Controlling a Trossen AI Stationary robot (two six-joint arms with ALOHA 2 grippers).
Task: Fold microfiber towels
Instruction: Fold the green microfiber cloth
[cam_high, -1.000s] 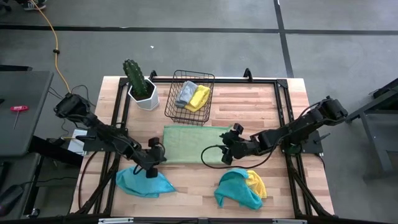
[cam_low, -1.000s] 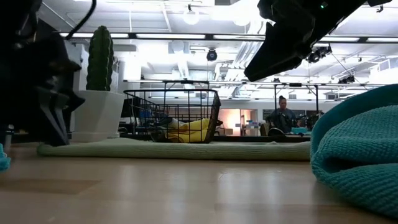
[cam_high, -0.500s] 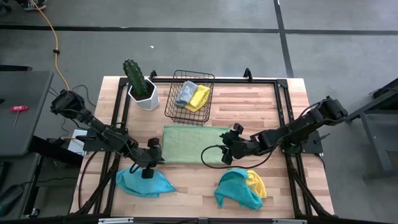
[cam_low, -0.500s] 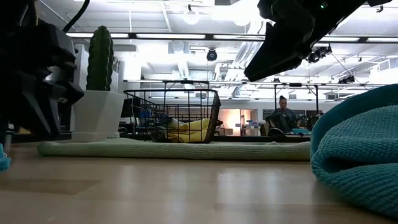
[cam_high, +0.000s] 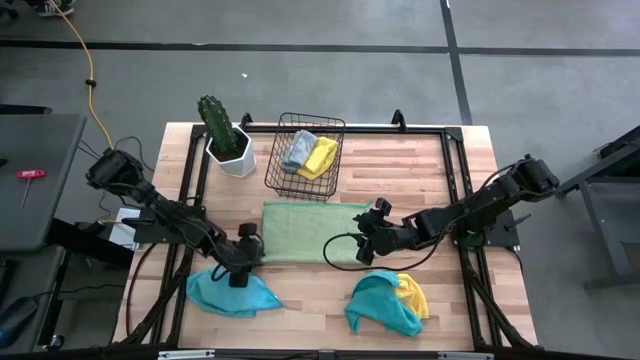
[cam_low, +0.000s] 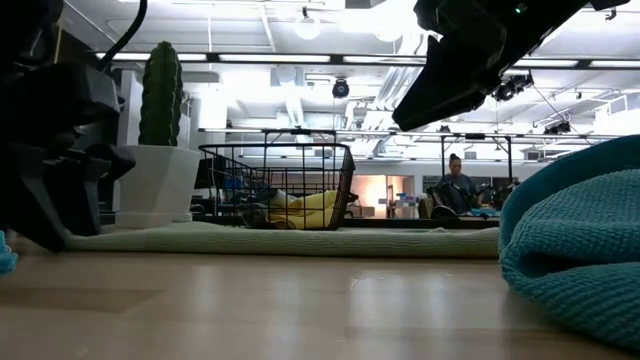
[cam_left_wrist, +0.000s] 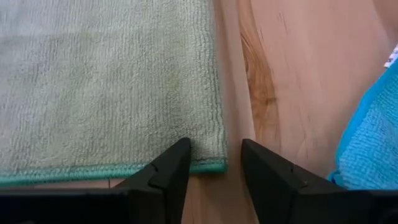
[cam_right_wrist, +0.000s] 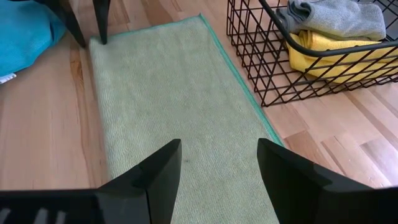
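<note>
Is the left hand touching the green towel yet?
Cannot tell. In the left wrist view the left hand stands open astride the green towel corner, but no view shows contact or a gap.

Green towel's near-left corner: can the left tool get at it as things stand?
Probably yes. The left tool is open with its fingers straddling that corner of the green towel, which lies flat on the table; nothing sits between them.

Light source: overhead ceiling fixtures (cam_low: 308, 27) in the low view, bright and partly blown out.
Overall level: bright and even across the table (cam_high: 420, 165) in the high view.
Shadows: soft, faint, close under the arms.
Backlight: dark arm shapes in the low view read as silhouettes.
Focus: the near teal towel (cam_low: 580, 250) looks soft; the wrist views are crisp on the green towel (cam_left_wrist: 106, 81).
</note>
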